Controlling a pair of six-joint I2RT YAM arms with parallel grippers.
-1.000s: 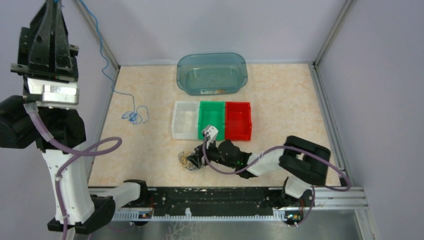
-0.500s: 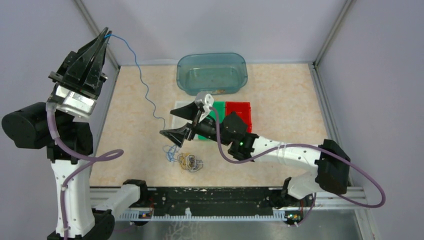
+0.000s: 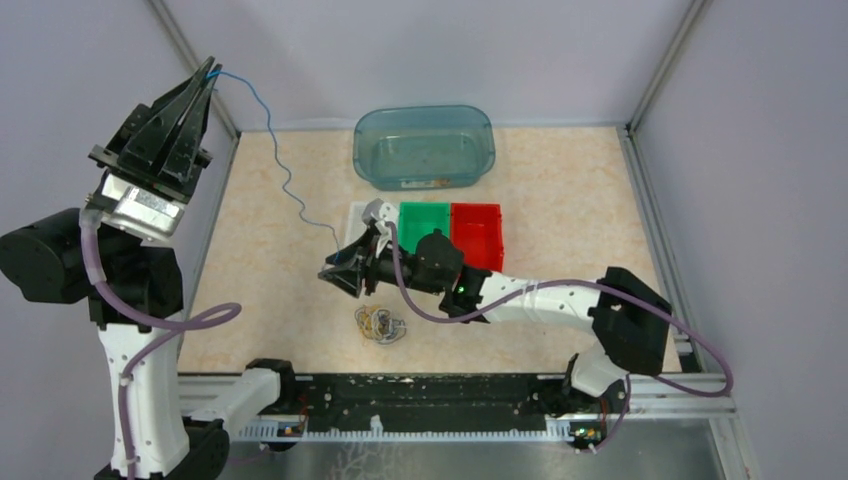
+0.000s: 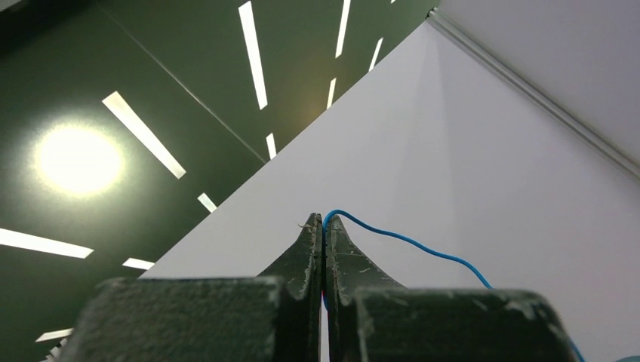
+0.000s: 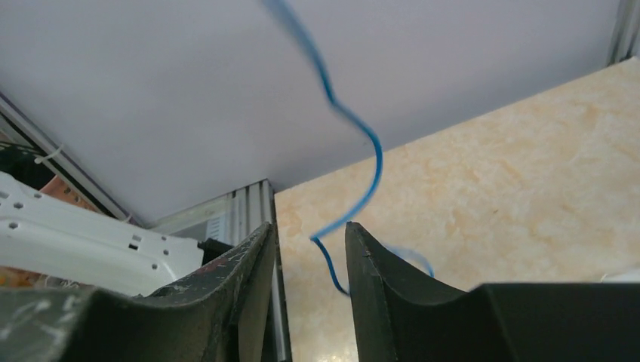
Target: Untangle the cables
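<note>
Beige marbled table: teal tub at the back, green bin and red bin mid-table. Left gripper is raised high, fingers pressed together on the blue cable end. Right gripper is well above the table, fingers parted, blue cable passing between them. Other cables lie knotted on the table just beside it.

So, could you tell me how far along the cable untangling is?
Done: one blue cable is drawn up, its end pinched in the shut left claw. In hand: the open right claw straddles it lower down, not yet gripping. Left: a small knot of other cables lies tangled on the table; whether the blue one is fully free, I cannot tell.
</note>
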